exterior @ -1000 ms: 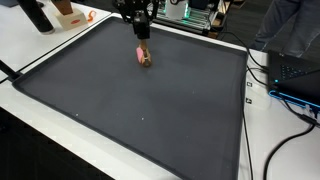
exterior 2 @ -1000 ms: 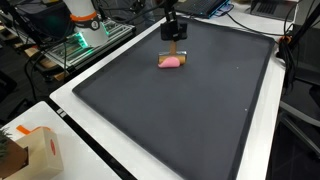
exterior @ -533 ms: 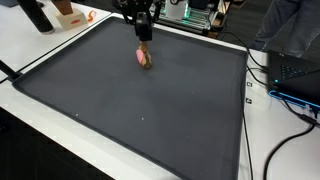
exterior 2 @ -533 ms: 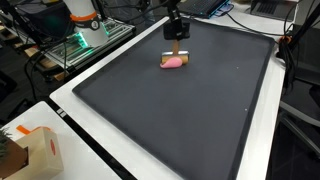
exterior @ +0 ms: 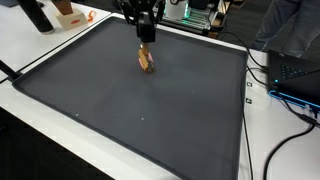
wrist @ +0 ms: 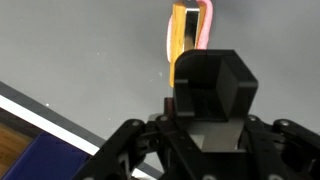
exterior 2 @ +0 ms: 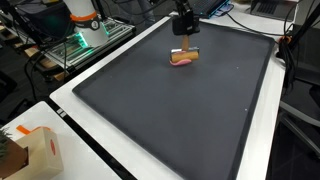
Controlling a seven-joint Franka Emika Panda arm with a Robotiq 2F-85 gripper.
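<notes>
With the fingers [exterior: 145, 38] clenched on it, the small pink-and-tan piece [exterior: 147, 63] between them, lifted above the dark surface [exterior: 120, 120], looks light, best pinched across its narrow middle.

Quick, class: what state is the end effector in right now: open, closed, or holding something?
End effector: holding something. It holds the pink and tan object above the dark mat, though how far the jaws are open does not show clearly.

pincer [exterior 2: 185, 43] holding block [exterior 2: 184, 57], above mat [exterior 2: 160, 115]
</notes>
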